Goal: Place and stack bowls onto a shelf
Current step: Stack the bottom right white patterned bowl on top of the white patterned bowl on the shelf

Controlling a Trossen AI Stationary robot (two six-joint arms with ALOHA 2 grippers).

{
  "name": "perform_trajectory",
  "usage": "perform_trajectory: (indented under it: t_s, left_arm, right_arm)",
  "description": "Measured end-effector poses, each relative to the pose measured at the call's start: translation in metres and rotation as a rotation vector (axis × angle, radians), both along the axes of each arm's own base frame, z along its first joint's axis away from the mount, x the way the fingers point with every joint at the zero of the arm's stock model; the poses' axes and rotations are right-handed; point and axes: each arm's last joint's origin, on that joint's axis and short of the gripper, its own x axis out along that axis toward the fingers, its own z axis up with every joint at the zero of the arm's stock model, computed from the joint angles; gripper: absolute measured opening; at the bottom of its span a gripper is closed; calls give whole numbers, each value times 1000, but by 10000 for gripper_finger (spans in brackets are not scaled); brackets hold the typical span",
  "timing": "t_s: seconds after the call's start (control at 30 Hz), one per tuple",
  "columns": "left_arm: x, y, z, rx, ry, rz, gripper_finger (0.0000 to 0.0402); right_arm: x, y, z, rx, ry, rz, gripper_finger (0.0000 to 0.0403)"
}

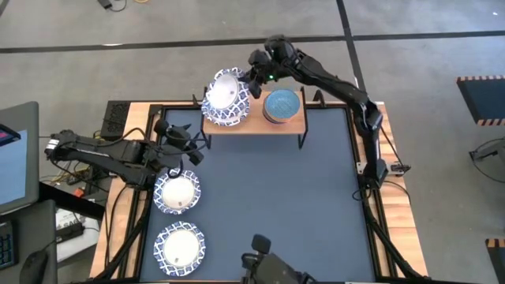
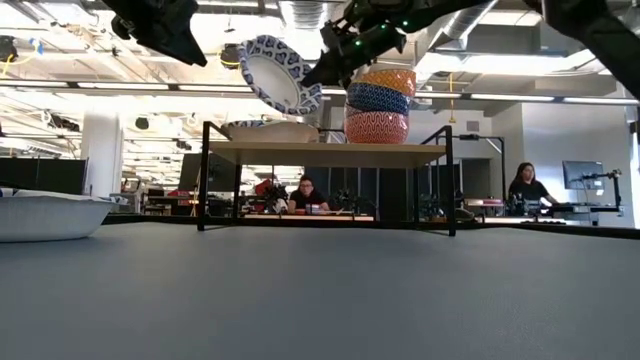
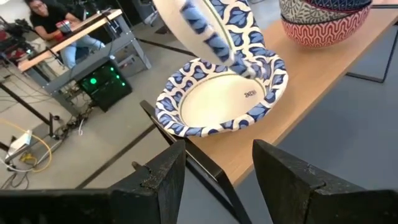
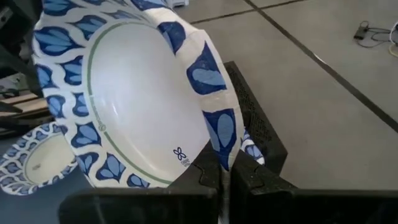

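Note:
The shelf (image 1: 254,125) stands at the table's far edge. On its left part sits one white, blue-rimmed bowl (image 3: 217,102). My right gripper (image 4: 225,167) is shut on a second such bowl (image 1: 226,88), tilted above it. The small coloured bowls (image 2: 378,103) are stacked on the shelf's right part. Two more white bowls (image 1: 177,192) (image 1: 181,244) rest on the table near the left edge. My left gripper (image 3: 217,180) is open, in front of the shelf's left end, touching nothing. My right gripper pinches the held bowl's patterned rim (image 4: 219,127) between its two fingers, coming from the table's right side. The bowl is lifted clear and tipped steeply (image 2: 275,72), its hollow facing the gripper, just above the bowl lying on the shelf (image 4: 31,163).
The shelf's black legs (image 2: 203,180) and the table's raised frame (image 1: 150,118) stand close to my left arm. The dark tabletop (image 1: 276,205) stretches right of the two bowls. People sit at desks in the room beyond (image 2: 308,195).

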Motion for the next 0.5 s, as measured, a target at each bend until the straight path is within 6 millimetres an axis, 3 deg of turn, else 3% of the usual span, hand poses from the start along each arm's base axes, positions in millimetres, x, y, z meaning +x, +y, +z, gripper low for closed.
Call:
perform_trajectory:
  t_s: [0.23,0.5]
  left_arm:
    - [0,1,0,-3,-2,8,174]
    - [1,2,1,-5,-16,9,174]
  right_arm:
    - [-3,-12,-10,136,35,3,60]
    - [-7,-19,-4,183,-36,35,182]
